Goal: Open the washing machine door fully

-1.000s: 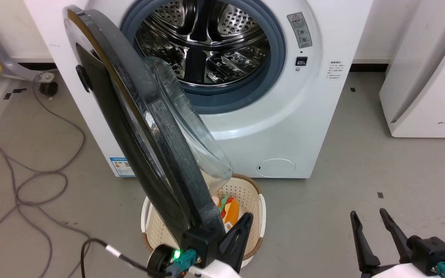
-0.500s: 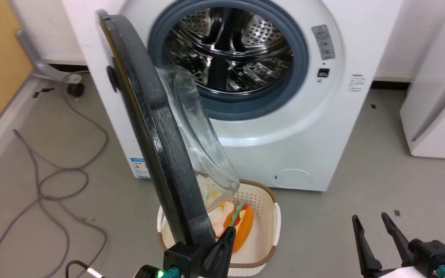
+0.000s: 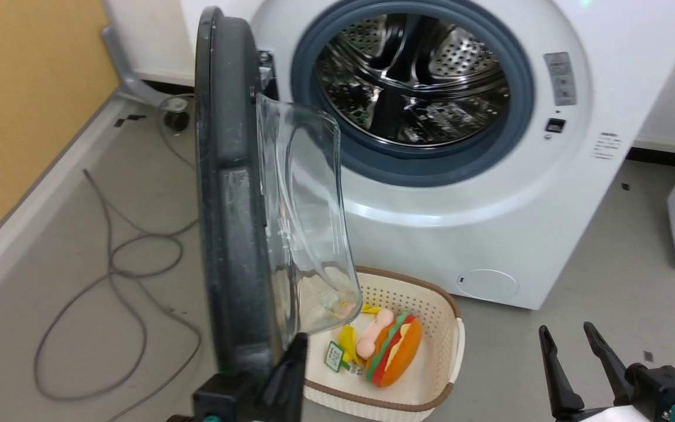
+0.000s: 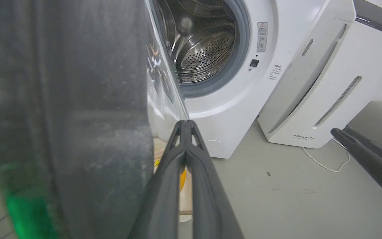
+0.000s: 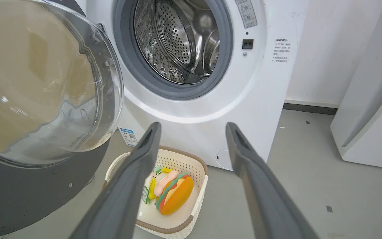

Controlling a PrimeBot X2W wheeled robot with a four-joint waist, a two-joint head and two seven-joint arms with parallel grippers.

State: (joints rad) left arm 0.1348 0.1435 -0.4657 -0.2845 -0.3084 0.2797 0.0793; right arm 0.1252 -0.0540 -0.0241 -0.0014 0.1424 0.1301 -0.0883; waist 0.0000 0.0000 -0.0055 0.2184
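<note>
The washing machine door stands edge-on at the left of the head view, its clear glass bowl bulging right toward the washing machine. The grey ring and steel drum are exposed. My left gripper is shut at the door's lower edge, on its inner side. In the left wrist view its closed fingers lie right beside the dark door rim. My right gripper is open at the lower right, holding nothing. In the right wrist view its tips point at the machine front, away from the door.
A cream basket with a toy hot dog sits on the floor under the door's bowl. Grey cables loop on the floor to the left, by a yellow wall. A white FEELBAIR appliance stands right of the machine.
The door has swung further out, from slanted to edge-on. My left gripper stayed at its lower edge and moved left with it. The head camera has also shifted. The right gripper stays open.
</note>
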